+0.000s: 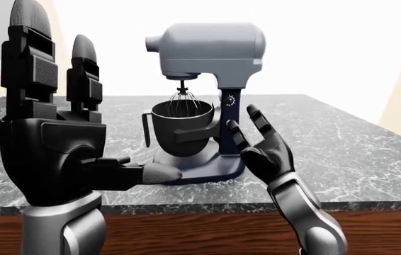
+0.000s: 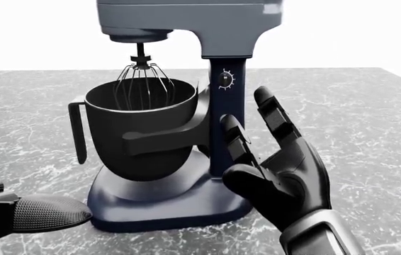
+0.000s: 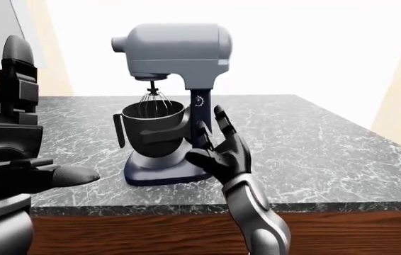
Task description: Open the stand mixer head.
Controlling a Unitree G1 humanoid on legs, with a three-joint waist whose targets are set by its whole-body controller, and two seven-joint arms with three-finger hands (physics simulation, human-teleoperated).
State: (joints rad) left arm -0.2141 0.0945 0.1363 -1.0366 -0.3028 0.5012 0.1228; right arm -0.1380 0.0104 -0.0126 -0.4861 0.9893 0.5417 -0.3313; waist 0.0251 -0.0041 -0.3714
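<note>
The stand mixer (image 1: 201,101) is seen at the centre of the left-eye view, standing on the dark marbled table (image 1: 342,143). Its grey mixer head (image 1: 207,50) is set down in the closed position, lying level, with its long axis running left to right across the frame: the rounded nose points to the left and the hinge end sits over the dark column (image 2: 227,106) on the right. A wire whisk (image 2: 142,79) hangs from the head into the black bowl (image 2: 140,133), which is cradled by the mixer's arm above the dark base (image 2: 165,204). A small dial (image 2: 224,79) is carried on the column.

The right robot hand (image 2: 278,159) is held open, fingers spread and pointing upward, just beside the column on its right and apparently not touching it. The mixer head lies above this hand and to its upper left. The left robot hand (image 1: 52,133) is raised at the left edge of the left-eye view, also open, with its thumb extended toward the base; it appears closer to the camera and well apart from the mixer.

The right hand is judged to be the nearer one. For the head to be tilted back, the nose end at the left would probably have to be lifted, so a reach upward and leftward is called for.
</note>
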